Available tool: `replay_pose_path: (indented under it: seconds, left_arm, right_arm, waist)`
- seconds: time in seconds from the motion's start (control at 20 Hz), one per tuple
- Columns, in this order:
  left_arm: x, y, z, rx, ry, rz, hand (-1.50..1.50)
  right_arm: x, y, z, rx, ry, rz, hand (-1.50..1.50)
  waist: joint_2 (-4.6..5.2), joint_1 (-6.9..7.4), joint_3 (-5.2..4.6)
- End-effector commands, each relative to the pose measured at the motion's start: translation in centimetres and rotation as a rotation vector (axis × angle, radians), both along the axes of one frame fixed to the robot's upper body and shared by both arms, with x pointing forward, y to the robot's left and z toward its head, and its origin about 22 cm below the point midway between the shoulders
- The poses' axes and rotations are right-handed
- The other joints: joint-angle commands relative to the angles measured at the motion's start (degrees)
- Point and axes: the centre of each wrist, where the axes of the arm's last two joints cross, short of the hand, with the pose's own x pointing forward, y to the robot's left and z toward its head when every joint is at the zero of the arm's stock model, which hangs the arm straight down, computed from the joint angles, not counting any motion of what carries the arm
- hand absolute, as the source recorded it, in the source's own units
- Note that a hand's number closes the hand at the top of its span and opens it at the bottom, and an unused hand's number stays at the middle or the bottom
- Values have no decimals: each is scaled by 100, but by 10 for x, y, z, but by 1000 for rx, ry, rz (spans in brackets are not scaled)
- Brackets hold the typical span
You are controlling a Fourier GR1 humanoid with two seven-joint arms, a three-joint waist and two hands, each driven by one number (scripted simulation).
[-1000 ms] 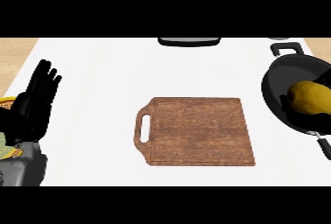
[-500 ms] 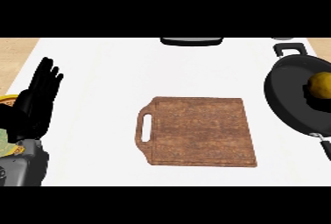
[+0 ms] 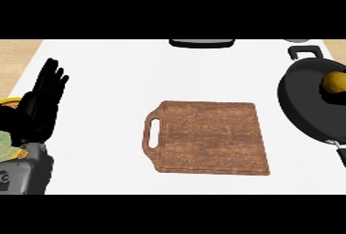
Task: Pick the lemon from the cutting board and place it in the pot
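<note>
With the cutting board bare, lemon sits in pot.
Left hand rests at desk left edge, fingers straight, slightly spread; lemon partly cropped, seemingly against the far wall.

Cutting board: mottled reddish-brown wood grain, darker along its edges.
Counter: plain white; tan strips beyond its left and right edges.
Pot, right of the board: black throughout.
Lemon, inside the pot: yellow.
Left hand, left of the board: black, on a grey forearm.
</note>
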Motion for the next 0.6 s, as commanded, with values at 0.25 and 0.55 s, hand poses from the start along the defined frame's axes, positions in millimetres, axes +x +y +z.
replay_pose_path:
  seconds: [0.25,0.55]
  left_arm:
    - [1,-20,-3,-7,-7,-12,0]
    - [3,-3,9,-10,-1,-20,0]
  right_arm:
    - [17,-21,-40,299,131,53,-150]
    - [24,-18,-43,510,1,220,-150]
  waist:
    - [23,70,11]
    - [17,50,14]
